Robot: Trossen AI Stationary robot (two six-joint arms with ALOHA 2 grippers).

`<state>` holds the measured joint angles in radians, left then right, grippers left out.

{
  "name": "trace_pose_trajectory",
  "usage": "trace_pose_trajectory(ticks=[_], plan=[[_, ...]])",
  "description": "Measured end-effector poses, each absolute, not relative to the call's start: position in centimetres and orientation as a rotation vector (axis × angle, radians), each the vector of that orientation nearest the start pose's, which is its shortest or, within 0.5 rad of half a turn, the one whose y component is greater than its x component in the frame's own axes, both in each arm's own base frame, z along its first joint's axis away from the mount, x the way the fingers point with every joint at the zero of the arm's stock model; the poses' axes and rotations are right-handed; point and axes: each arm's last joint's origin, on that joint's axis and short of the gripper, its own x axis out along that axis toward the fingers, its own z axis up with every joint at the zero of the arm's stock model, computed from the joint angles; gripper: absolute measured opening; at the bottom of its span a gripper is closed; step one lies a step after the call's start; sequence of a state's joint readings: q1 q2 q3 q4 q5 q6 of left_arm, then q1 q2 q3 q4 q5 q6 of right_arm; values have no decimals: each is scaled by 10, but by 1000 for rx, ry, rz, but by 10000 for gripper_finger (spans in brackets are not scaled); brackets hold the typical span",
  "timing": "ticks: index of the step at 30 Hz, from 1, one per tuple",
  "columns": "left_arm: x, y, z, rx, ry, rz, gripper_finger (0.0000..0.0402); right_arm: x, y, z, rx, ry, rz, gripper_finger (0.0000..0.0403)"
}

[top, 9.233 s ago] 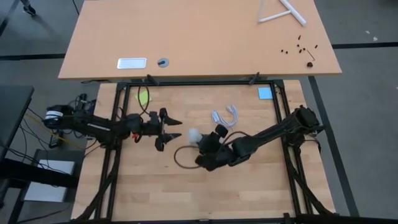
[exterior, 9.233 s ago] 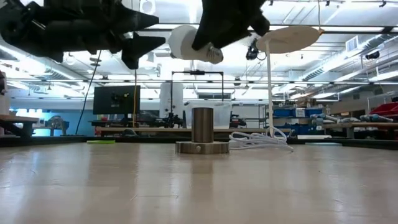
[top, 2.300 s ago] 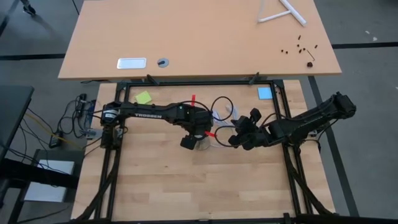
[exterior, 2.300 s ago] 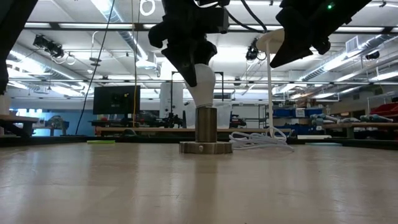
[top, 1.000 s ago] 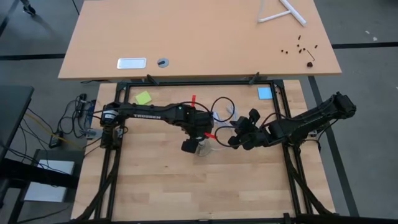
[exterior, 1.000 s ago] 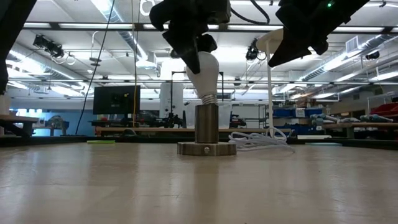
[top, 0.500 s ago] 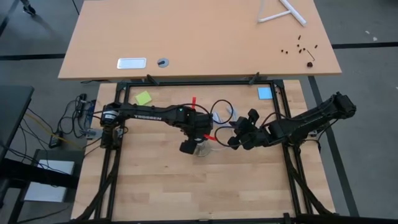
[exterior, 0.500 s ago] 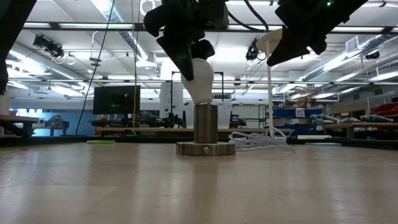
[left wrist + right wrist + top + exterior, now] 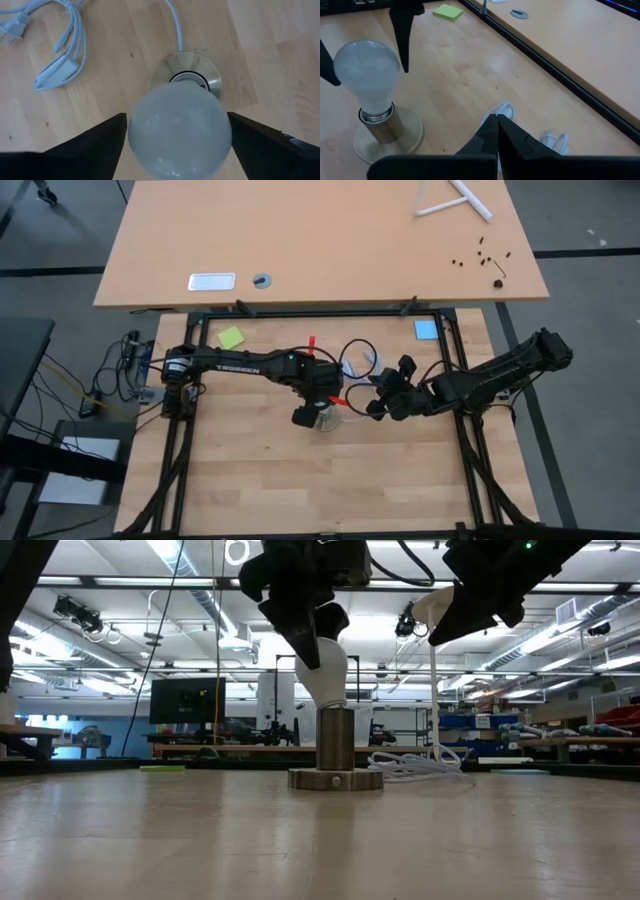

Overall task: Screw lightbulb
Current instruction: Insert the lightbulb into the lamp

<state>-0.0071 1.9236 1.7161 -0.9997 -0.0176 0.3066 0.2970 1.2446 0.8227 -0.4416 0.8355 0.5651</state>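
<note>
The lightbulb (image 9: 366, 72) is white, frosted and pear-shaped, its round end up and its metallic threaded neck down in the socket (image 9: 387, 134), a brass-coloured cylinder on a round base. In the low view the lightbulb (image 9: 322, 668) stands at about the frame's centre, and a little thread shows just above the socket (image 9: 335, 752) rim. In the high view the pair sits near the middle of the light wooden table (image 9: 250, 470), just below centre frame.

The left arm reaches from the left edge of the high view across to the middle, and the left gripper (image 9: 318, 412) points down over the bulb. In the left wrist view its two dark fingers (image 9: 95, 145) stand wide, one on each side of the globe with a thin gap at each; the right wrist view also shows one finger tip clear of the glass. The jaws are spread and grip nothing.

The right arm comes in from the right edge of the high view, its right gripper (image 9: 378, 402) raised off the table just right of the bulb and apart from it, fingers pressed together and empty.

A coiled white cord (image 9: 55, 45) lies just beyond the socket, toward the top of the high view. A green sticky note (image 9: 231, 337) lies at the table's upper left, a blue one (image 9: 427, 330) at its upper right. The lower half of the table is bare wood, bounded by the black frame rails.
</note>
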Motion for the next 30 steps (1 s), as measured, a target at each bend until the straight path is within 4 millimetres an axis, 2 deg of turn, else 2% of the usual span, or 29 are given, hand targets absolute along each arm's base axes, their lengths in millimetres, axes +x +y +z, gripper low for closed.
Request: trace_pose_trajectory(ticks=[6, 11, 20, 25, 30], plan=[[398, -2, 269, 289, 1201, -167, 370, 236, 50, 242, 61, 564, -679, 9], [397, -2, 274, 290, 1206, -166, 374, 236, 50, 242, 61, 564, -679, 9], [400, -3, 302, 295, 1144, -156, 374, 236, 50, 242, 51, 570, -672, 9], [396, -3, 315, 282, 1116, -177, 360, 236, 50, 241, 51, 577, -661, 9], [389, -3, 332, 283, 1049, -174, 318, 236, 51, 241, 48, 579, -659, 9]])
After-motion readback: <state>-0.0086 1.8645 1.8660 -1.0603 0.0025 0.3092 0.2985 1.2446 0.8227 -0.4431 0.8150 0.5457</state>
